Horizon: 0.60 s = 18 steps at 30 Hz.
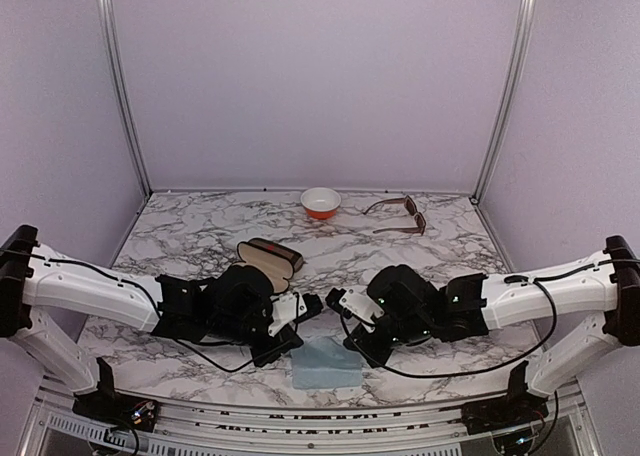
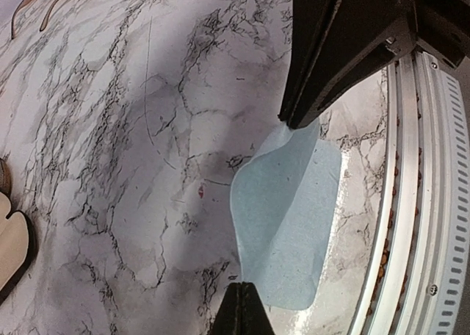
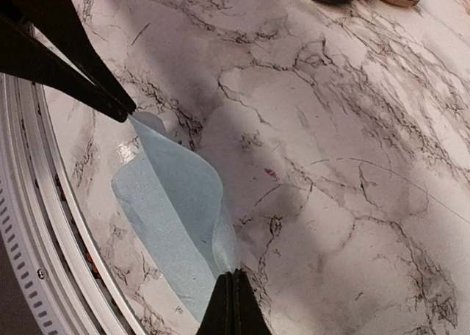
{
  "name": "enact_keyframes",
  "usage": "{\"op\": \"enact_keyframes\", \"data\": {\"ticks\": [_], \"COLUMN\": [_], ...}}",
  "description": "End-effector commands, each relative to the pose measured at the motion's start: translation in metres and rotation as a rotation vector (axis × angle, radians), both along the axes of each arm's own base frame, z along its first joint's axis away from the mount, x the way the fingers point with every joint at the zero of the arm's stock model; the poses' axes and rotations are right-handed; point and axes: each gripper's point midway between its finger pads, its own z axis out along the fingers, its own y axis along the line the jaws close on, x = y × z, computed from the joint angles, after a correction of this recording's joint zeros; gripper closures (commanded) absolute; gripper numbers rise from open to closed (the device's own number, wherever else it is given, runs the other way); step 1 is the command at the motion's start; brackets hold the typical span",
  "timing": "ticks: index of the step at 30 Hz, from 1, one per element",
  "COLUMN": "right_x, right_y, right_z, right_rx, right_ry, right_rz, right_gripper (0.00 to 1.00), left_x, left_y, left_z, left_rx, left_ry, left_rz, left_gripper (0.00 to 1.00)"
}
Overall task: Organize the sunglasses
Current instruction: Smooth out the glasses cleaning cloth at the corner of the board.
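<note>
Left gripper [image 2: 242, 298]: fingers pressed together, seam visible in its wrist view, a cloth corner between them. Right gripper [image 3: 231, 291]: likewise pressed together, another cloth corner in its grip. Both hang low over the near centre of the marble table [image 1: 200, 236], tips facing one another and just apart.

Brown sunglasses [image 1: 400, 216] sit at the far right of the table with arms unfolded. They are near the back wall [image 1: 320, 76] and right of an orange bowl [image 1: 320, 202], touching neither.

An open brown case [image 1: 270, 256] lies left of centre, close behind the left gripper. A pale blue cloth [image 1: 325, 364] is held by the tips, its far edge lifted. Its near side runs close to the metal rail [image 1: 320, 421] at the front edge.

Bare marble shows between the right gripper and the sunglasses, and along the left side
</note>
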Motion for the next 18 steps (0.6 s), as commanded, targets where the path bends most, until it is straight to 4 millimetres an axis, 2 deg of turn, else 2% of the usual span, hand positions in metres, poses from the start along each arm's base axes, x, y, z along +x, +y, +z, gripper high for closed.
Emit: {"op": "enact_keyframes", "data": {"ticks": [1,11,18], "right_x": [0.015,0.041,0.053], "right_y": [0.004,-0.002,0.001], "right_z": [0.001,-0.016,-0.040], "right_rx": [0.022,-0.008,-0.059], "right_ry": [-0.014,-0.019,0.001], "right_rz": [-0.013,-0.071,-0.092], "right_gripper": [1.00,1.00,1.00], "left_x": [0.013,0.036,0.054], "left_y": [-0.014,-0.015,-0.012], "left_z": [0.006,-0.018,-0.035], "left_rx": [-0.038,-0.003,0.011], "left_ry": [-0.020,0.014,0.018], "left_rz": [-0.017,0.008,0.038], "left_gripper": [1.00,1.00,1.00]}}
